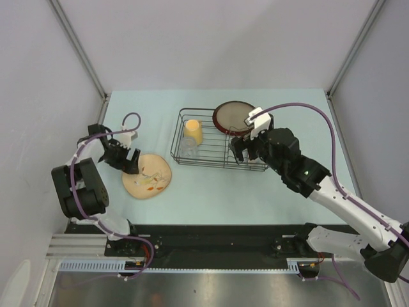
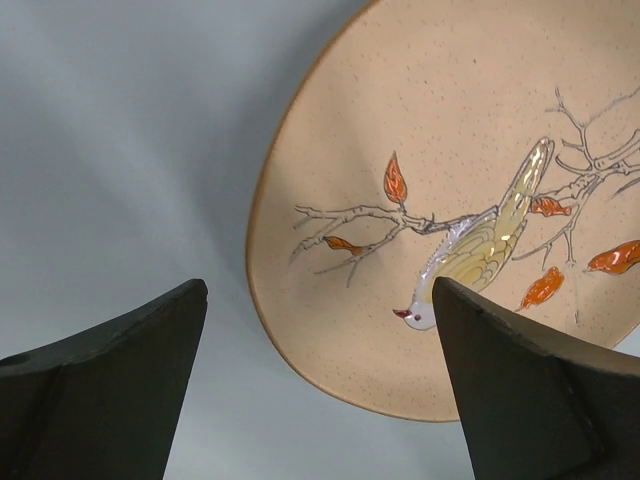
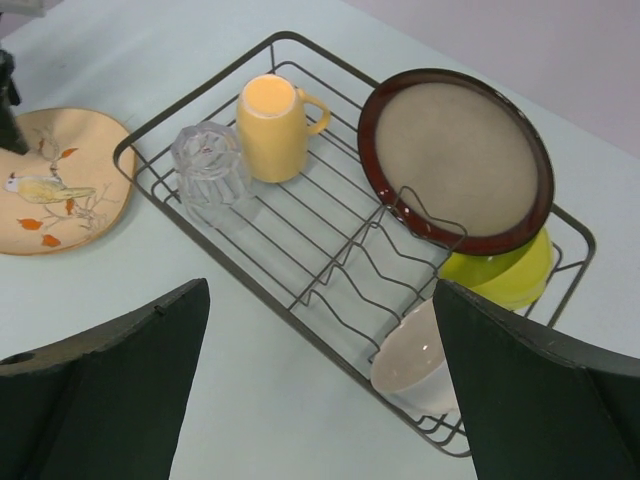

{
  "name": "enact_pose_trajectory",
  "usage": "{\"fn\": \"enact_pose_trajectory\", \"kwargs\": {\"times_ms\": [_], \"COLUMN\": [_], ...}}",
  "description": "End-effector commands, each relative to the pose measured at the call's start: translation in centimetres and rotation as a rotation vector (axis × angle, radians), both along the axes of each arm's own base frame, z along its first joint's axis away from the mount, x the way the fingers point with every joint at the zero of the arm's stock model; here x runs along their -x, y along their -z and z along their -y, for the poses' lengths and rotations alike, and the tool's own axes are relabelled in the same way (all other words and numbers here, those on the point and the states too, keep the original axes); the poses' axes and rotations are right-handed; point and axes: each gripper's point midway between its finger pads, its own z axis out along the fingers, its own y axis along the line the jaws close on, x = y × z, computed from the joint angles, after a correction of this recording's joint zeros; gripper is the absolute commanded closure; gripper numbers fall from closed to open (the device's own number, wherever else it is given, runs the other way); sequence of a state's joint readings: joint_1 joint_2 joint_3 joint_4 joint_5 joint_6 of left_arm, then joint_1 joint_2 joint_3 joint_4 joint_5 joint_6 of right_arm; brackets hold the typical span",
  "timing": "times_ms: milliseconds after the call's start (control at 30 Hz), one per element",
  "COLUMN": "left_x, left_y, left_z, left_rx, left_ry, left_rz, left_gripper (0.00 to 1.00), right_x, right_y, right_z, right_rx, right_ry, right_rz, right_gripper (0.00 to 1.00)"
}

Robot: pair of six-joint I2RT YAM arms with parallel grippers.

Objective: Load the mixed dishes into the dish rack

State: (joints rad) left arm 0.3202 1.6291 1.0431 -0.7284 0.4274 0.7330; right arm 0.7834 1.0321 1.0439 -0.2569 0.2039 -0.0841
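The rectangular black wire dish rack (image 1: pixel 175 137) stands in the middle of the pale blue table (image 1: pixel 211 192), and we see five of the dishes in it. At its left end, a pale yellow ceramic mug (image 3: pixel 272 125) and a clear ribbed glass (image 3: pixel 210 170) stand upside down, side by side. At the right end, a round cream dish with a dark red rim (image 3: pixel 460 160) leans tilted against the upright wire loops. A lime green bowl (image 3: pixel 505 275) lies partly hidden under it. A small pale bowl (image 3: pixel 415 365) sits on edge in the near right corner.

The beige round plate (image 1: pixel 147 176), painted with a bird on a branch, lies flat on the table just left of the rack. The left gripper (image 1: pixel 131 167) hangs over its left edge, fingers spread wide and gripping nothing. We cannot tell whether they touch it. The right gripper (image 1: pixel 246 155) hovers above the rack's right end, fingers likewise spread and empty.
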Motion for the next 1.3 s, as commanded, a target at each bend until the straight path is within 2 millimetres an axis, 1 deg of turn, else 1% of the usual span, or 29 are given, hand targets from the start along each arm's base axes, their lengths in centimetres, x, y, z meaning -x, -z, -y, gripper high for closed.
{"fn": "enact_pose_trajectory", "kwargs": {"times_ms": [0,33,67,133,167,200,300,433,467,500,533,567,600,633,667,700,767,800,833,867,900,933,967,1000,1033,1067,1133,1200,1267], "left_x": [-2.3,-2.4,-2.3,-2.0,-1.9,-1.5,-1.0,-0.6,-0.7,-0.6,-0.5,-0.6,-0.3,-0.1,-0.2,0.2,0.7,1.0,1.2,1.3,1.4,1.5,1.6,1.7,1.8,1.9,2.1,2.4,2.3], "left_y": [-1.4,-1.2,-0.6,0.0,0.3,0.9,2.1,2.7,2.7,2.6,2.8,2.7,2.7,2.9,2.7,2.7,2.5,2.5,2.5,2.5,2.6,2.6,2.6,2.6,2.6,2.5,2.4,2.1,1.3], "left_z": [0.4,0.4,0.5,0.8,0.9,1.1,1.4,2.4,2.6,2.7,3.0,3.0,3.3,3.3,3.4,3.6,3.8,4.0,4.1,4.1,4.2,4.2,4.2,4.2,4.3,4.4,4.5,4.7,4.9], "left_rx": [0.087,0.093,0.1,0.119,0.125,0.136,0.164,0.23,0.242,0.255,0.271,0.277,0.289,0.3,0.311,0.319,0.329,0.334,0.339,0.343,0.344,0.347,0.353,0.355,0.356,0.361,0.37,0.384,0.407], "left_ry": [-0.004,-0.007,-0.007,-0.004,-0.001,0.003,0.016,0.04,0.043,0.049,0.053,0.057,0.067,0.069,0.076,0.087,0.098,0.112,0.116,0.121,0.13,0.133,0.132,0.143,0.147,0.151,0.156,0.165,0.171], "left_rz": [0.059,0.053,0.037,0.019,0.012,-0.007,-0.053,-0.091,-0.093,-0.1,-0.109,-0.11,-0.127,-0.142,-0.143,-0.158,-0.164,-0.171,-0.175,-0.184,-0.189,-0.195,-0.208,-0.21,-0.213,-0.217,-0.22,-0.229,-0.229], "left_gripper": [0.0,0.0,0.0,0.01,0.01,0.01,0.01,0.03,0.05,0.07,0.09,0.16,0.21,0.25,0.34,0.37,0.43,0.46,0.48,0.56,0.6,0.64,0.72,0.77,0.79,0.85,0.87,0.89,0.91], "right_x": [1.1,1.1,1.4,1.5,1.8,1.8,2.7,3.7,3.8,4.0,4.3,4.3,4.2,4.5,4.6,4.5,4.5,4.5,4.5,4.3,4.2,4.0,4.0,4.1,4.0,4.2,4.6,4.9,5.2], "right_y": [0.1,1.1,1.6,2.5,3.1,3.4,4.6,6.3,7.1,7.4,7.9,8.4,9.7,10.4,10.9,12.3,13.0,13.9,14.3,14.6,14.8,15.6,15.9,16.1,16.7,16.9,18.0,18.5,19.4], "right_z": [-1.8,-2.5,-3.1,-3.8,-4.6,-4.8,-5.8,-6.6,-6.8,-7.0,-7.4,-7.8,-8.1,-8.6,-8.9,-9.2,-9.6,-9.9,-10.2,-10.6,-10.9,-11.7,-12.0,-12.4,-12.9,-13.2,-13.7,-13.9,-14.4], "right_rx": [-0.055,-0.048,-0.046,-0.036,-0.05,-0.051,-0.043,-0.031,-0.031,-0.033,-0.035,-0.035,-0.021,-0.016,-0.01,0.007,0.02,0.037,0.044,0.042,0.041,0.034,0.03,0.027,0.027,0.033,0.065,0.084,0.098], "right_ry": [-0.079,-0.097,-0.121,-0.145,-0.166,-0.178,-0.24,-0.301,-0.309,-0.322,-0.347,-0.359,-0.365,-0.389,-0.4,-0.4,-0.412,-0.419,-0.432,-0.44,-0.45,-0.466,-0.477,-0.489,-0.499,-0.507,-0.511,-0.512,-0.524], "right_rz": [-0.049,-0.082,-0.104,-0.13,-0.165,-0.176,-0.224,-0.282,-0.299,-0.307,-0.322,-0.332,-0.364,-0.389,-0.403,-0.435,-0.446,-0.457,-0.458,-0.453,-0.453,-0.462,-0.467,-0.47,-0.474,-0.471,-0.47,-0.47,-0.481], "right_gripper": [0.04,0.06,0.11,0.14,0.14,0.14,0.13,0.13,0.14,0.14,0.16,0.19,0.23,0.26,0.33,0.34,0.35,0.35,0.35,0.35,0.34,0.34,0.34,0.34,0.34,0.34,0.34,0.34,0.34]}}
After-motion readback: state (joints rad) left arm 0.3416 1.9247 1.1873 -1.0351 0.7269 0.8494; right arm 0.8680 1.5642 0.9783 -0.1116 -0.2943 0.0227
